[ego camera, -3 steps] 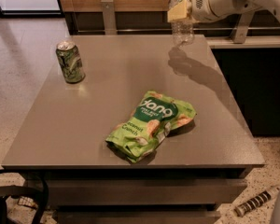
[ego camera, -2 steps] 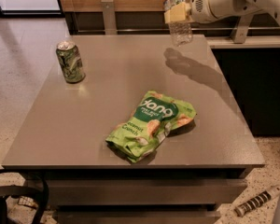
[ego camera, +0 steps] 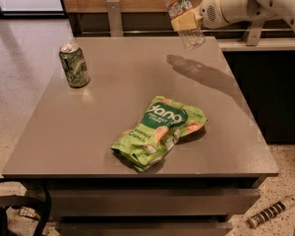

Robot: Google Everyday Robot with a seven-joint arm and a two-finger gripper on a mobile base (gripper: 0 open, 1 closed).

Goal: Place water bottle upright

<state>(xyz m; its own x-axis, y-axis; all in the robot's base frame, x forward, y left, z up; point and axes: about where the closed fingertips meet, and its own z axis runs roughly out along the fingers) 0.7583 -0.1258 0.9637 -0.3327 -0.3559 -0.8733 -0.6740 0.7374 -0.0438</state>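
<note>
The water bottle [ego camera: 186, 17] is a clear ribbed plastic bottle with a reddish label band. It is held in the air above the far right part of the grey table [ego camera: 113, 102], tilted with its top leaning left. Its cap is cut off by the top of the view. My gripper [ego camera: 186, 19] reaches in from the upper right on a white arm and is shut on the bottle's middle with cream pads. The bottle's shadow falls on the table below it.
A green drink can [ego camera: 74, 65] stands upright at the table's far left. A green snack bag [ego camera: 160, 130] lies flat near the front middle. A dark counter [ego camera: 270, 82] runs along the right side. A wooden wall and rail stand behind the table.
The gripper and bottle have tilted but stayed in about the same place. The bottle leans more to the left. The can and bag have not moved.
</note>
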